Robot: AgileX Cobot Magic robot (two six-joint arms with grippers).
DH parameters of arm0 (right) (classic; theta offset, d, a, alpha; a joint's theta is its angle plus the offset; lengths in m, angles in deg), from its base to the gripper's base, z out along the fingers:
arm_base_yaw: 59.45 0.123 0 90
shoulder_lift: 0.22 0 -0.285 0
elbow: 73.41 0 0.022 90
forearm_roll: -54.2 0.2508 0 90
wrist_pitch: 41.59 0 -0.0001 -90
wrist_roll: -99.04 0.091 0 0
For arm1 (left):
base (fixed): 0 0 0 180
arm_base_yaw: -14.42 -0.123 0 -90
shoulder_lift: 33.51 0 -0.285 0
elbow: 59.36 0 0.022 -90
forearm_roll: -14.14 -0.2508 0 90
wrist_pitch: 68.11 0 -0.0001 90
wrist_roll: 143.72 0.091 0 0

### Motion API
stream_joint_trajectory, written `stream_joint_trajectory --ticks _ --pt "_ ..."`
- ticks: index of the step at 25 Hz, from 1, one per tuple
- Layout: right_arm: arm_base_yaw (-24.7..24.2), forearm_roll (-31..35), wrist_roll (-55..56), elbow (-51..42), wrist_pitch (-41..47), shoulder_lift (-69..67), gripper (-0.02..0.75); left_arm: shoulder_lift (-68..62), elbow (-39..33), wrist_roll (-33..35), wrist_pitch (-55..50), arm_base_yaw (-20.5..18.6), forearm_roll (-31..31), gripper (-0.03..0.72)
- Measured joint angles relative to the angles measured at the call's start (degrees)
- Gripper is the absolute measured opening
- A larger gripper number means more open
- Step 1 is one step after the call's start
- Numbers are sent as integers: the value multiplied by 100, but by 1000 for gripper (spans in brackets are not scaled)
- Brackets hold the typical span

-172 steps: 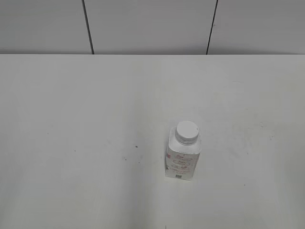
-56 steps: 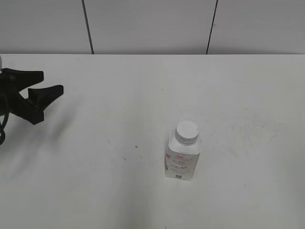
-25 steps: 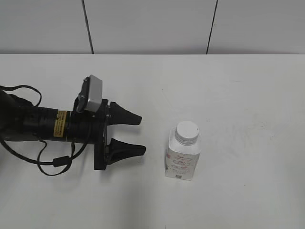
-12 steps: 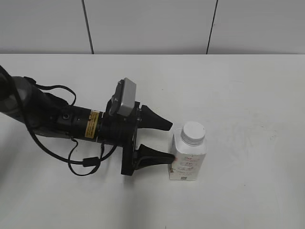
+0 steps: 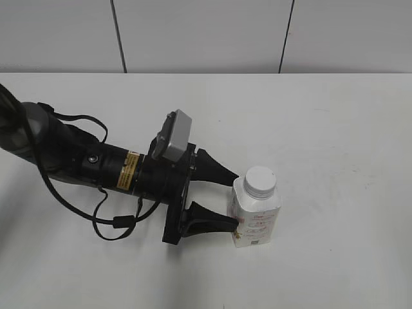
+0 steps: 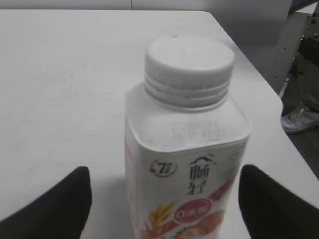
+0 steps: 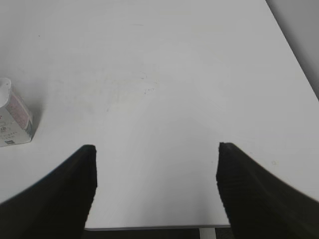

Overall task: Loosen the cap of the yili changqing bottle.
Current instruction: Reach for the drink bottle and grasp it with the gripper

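Note:
The yili changqing bottle point(image 5: 256, 215) stands upright on the white table, white with pink-red print. Its white ribbed cap point(image 5: 261, 181) is screwed on. My left gripper point(image 5: 233, 201) lies level at the bottle's left side. It is open, with one black finger behind the bottle and one in front. In the left wrist view the bottle point(image 6: 187, 164) and cap point(image 6: 189, 69) fill the middle, between the two fingers of the left gripper point(image 6: 164, 201), with gaps on both sides. My right gripper point(image 7: 157, 169) is open and empty over bare table; the bottle point(image 7: 12, 119) shows at that view's left edge.
The white table point(image 5: 335, 129) runs back to a grey panelled wall point(image 5: 199, 32). The left arm and its cables point(image 5: 96, 193) lie across the table's left half. The right wrist view shows the table's near edge point(image 7: 149, 228) and right edge point(image 7: 294, 55).
My left arm has come in from the left, its open gripper now straddling the bottle's left side. The bottle has shifted slightly to the right.

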Motion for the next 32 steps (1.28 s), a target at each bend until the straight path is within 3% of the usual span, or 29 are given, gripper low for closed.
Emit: stream_joint_trajectory --ticks 8,14,19,27,32 --pt "0 0 0 0 0 0 587 0 0 -122 -61 123 -202 555" --pt "0 0 0 0 0 0 587 0 0 -133 -612 482 371 555" --pt "0 0 0 0 0 0 587 0 0 -133 -724 507 514 549" --pt "0 0 0 42 0 -136 586 -1 0 -135 -718 512 505 412" --pt "0 0 0 287 47 -1255 586 -8 0 -140 -713 512 505 366"
